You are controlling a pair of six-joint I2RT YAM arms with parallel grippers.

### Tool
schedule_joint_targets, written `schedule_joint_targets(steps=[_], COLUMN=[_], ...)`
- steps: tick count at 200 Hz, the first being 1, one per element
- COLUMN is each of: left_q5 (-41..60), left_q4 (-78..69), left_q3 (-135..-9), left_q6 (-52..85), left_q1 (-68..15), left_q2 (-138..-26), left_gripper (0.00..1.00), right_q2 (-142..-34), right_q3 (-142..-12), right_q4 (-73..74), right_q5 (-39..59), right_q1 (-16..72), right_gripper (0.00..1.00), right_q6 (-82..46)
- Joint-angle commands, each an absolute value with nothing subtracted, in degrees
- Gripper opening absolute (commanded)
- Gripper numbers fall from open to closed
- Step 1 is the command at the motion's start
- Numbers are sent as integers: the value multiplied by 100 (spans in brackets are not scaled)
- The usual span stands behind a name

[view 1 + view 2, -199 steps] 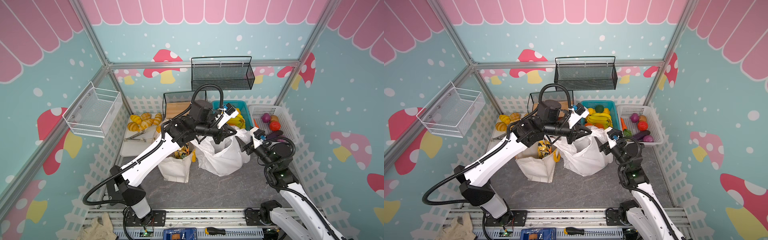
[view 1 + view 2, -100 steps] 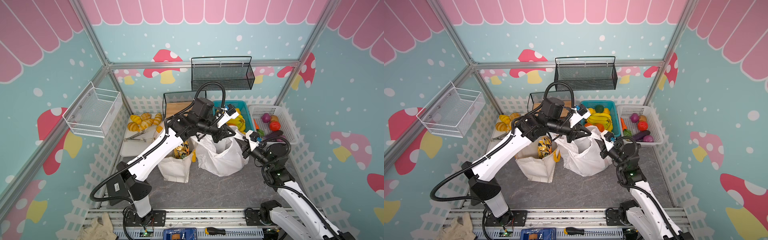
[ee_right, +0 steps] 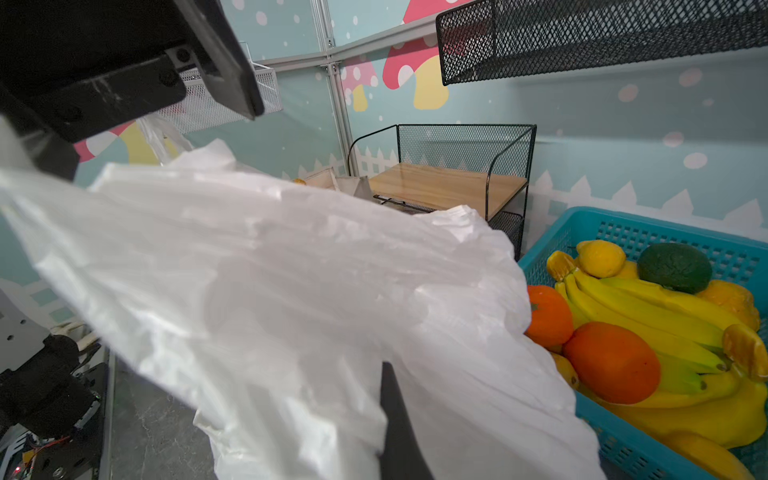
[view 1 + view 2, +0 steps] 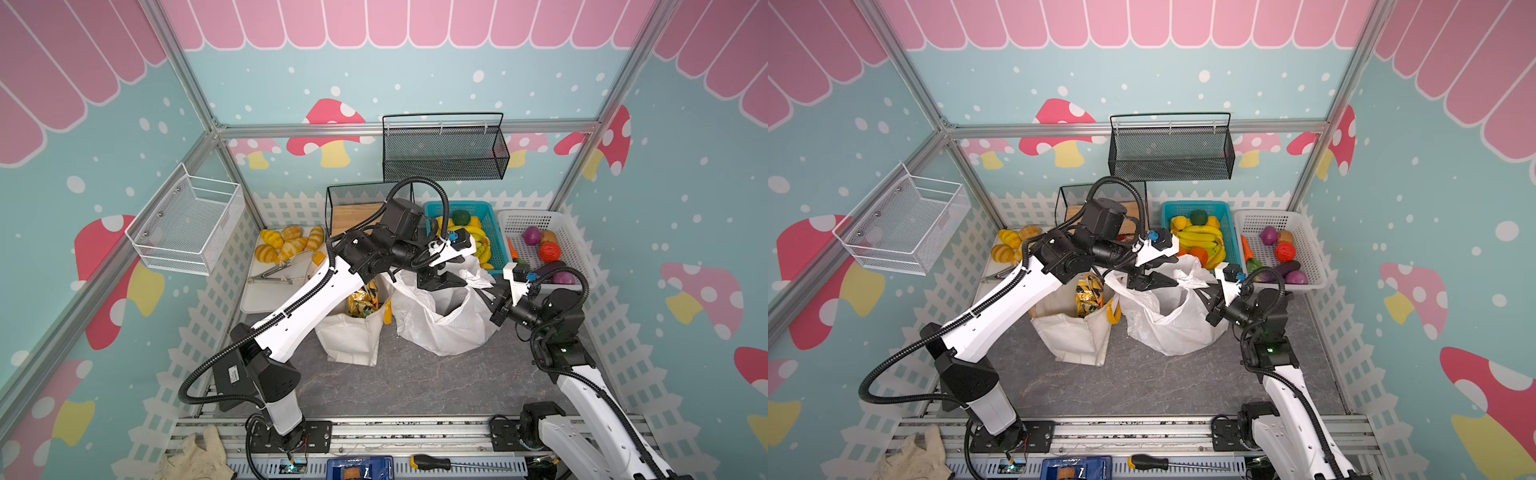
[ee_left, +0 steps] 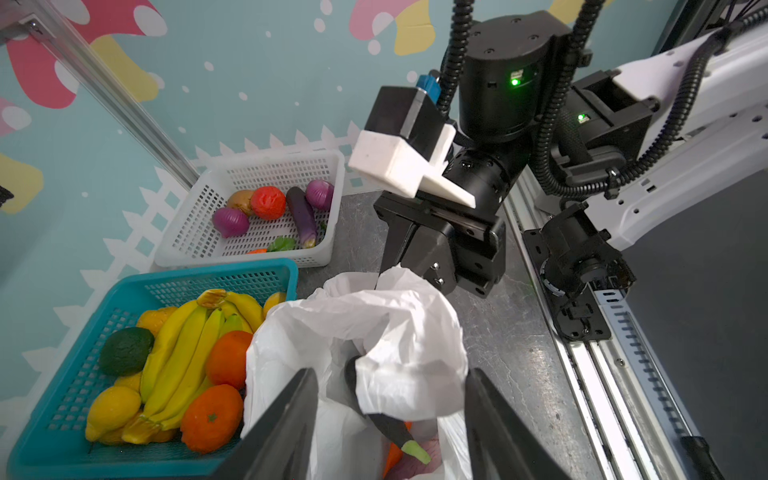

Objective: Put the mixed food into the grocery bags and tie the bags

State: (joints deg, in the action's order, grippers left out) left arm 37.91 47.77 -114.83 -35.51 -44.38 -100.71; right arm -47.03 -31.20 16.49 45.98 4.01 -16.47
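Tying the white plastic bag looks like the step in hand: the right gripper pinches its rim, while the left gripper hangs spread above its mouth and next needs the opposite handle. Only the left wrist view shows the eggplant inside the bag; both top views show the canvas tote just beside it.

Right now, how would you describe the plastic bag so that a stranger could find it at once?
Find the teal fruit basket at the back. Just in front of it stands the white plastic bag, mouth open. Unlike the cream canvas tote beside it, it is thin and crinkly.
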Motion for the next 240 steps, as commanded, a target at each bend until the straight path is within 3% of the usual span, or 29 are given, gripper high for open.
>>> schedule_joint_targets(steps=[1, 80, 159, 197, 214, 225, 240], left_q5=[4080, 4116, 3578, 3861, 3951, 3928, 3622], left_q4=[4805, 4319, 2218, 1778, 1647, 1478, 1170], left_q3=[-11371, -10644, -9779, -9581, -9574, -9530, -9475], left_q6=[-4064, -5013, -4509, -4037, -3591, -3144, -2117], left_q1=[-4438, -4556, -4747, -4755, -4777, -4781, -4790], left_q2=[-10004, -9816, -9618, -9574, -9623, -9640, -9613], left_gripper=[65, 76, 73, 52, 36, 25, 13], right_q2=[-4825, -5000, -5089, -5176, -5205, -5159, -4886], right_q3=[-3298, -3577, -3593, -3589, -3572, -3555, -3462], right_q4=[1589, 1604, 1658, 1679, 1664, 1565, 1396], right_q5=[5072, 5464, 5638, 5493, 5354, 5097, 4500], right_q1=[250, 87, 79, 79, 81, 79, 101], right_gripper=[0, 0, 0, 0, 4, 12, 30], right_q6=[-2024, -2267, -2259, -2232, -2186, -2066, -1734])
